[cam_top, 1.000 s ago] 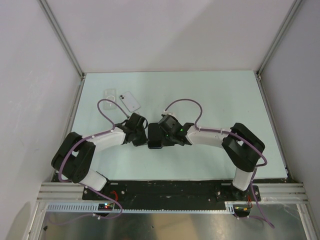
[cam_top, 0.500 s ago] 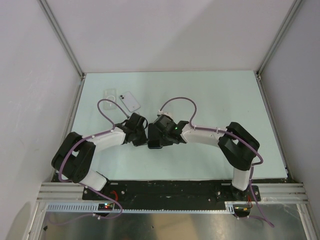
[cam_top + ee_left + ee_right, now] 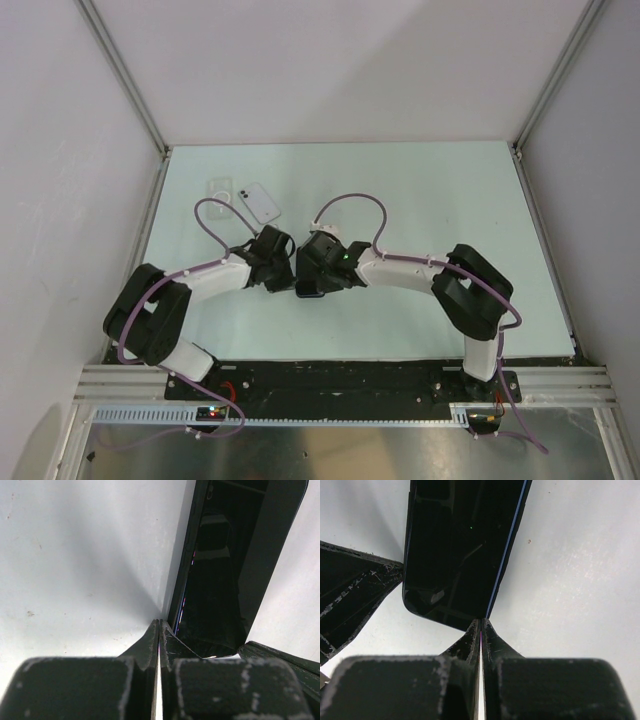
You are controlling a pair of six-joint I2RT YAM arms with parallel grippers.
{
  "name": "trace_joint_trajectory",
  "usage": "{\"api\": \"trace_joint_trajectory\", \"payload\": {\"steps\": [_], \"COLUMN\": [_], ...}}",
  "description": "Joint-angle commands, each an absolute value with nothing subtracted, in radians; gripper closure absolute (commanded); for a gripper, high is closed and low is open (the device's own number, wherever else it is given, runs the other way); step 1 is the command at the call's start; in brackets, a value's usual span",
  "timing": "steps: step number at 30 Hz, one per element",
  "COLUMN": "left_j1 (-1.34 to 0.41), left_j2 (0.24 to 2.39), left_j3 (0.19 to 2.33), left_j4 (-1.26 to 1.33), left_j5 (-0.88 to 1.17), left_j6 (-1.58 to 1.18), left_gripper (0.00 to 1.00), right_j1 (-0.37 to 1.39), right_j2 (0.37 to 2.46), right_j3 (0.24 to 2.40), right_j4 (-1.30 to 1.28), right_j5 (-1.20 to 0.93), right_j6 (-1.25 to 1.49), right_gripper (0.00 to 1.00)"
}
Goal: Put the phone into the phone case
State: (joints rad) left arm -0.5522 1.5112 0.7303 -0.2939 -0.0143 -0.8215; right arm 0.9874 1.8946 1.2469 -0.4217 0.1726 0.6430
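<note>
A black phone (image 3: pixel 309 289) lies flat on the pale table between my two grippers. My left gripper (image 3: pixel 288 272) is shut, and in the left wrist view its tips (image 3: pixel 159 624) touch the phone's (image 3: pixel 220 580) left long edge. My right gripper (image 3: pixel 320 268) is shut, and in the right wrist view its tips (image 3: pixel 481 621) press against the phone's (image 3: pixel 460 555) right edge near a corner. Neither gripper holds anything. A clear phone case (image 3: pixel 221 190) lies at the far left of the table, well away from both grippers.
A white phone-shaped object (image 3: pixel 264 203) lies next to the clear case. A left finger (image 3: pixel 350 595) shows in the right wrist view, close to the phone. Walls and metal posts enclose the table on three sides.
My right arm has turned its gripper slightly beside the phone. The left arm and the phone have barely moved.
</note>
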Motion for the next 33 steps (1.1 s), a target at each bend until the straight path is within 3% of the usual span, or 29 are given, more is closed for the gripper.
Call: {"api": "trace_joint_trajectory", "payload": {"steps": [1, 20, 33], "left_j1": [-0.548, -0.544, -0.522], "left_j2": [1.548, 1.572, 1.547], "left_j3": [0.748, 0.744, 0.766], "left_j4": [-0.242, -0.215, -0.216], "left_j5": [-0.008, 0.033, 0.050], "left_j6": [-0.825, -0.827, -0.810], "left_gripper": [0.98, 0.98, 0.96], "right_j1": [1.027, 1.056, 0.896], "right_j2": [2.060, 2.148, 1.964], "right_j3": [1.214, 1.222, 1.269], "right_j4": [-0.350, -0.334, -0.352], "right_j5": [0.134, 0.102, 0.130], "right_j6": [0.655, 0.690, 0.602], "right_gripper": [0.98, 1.00, 0.94]}}
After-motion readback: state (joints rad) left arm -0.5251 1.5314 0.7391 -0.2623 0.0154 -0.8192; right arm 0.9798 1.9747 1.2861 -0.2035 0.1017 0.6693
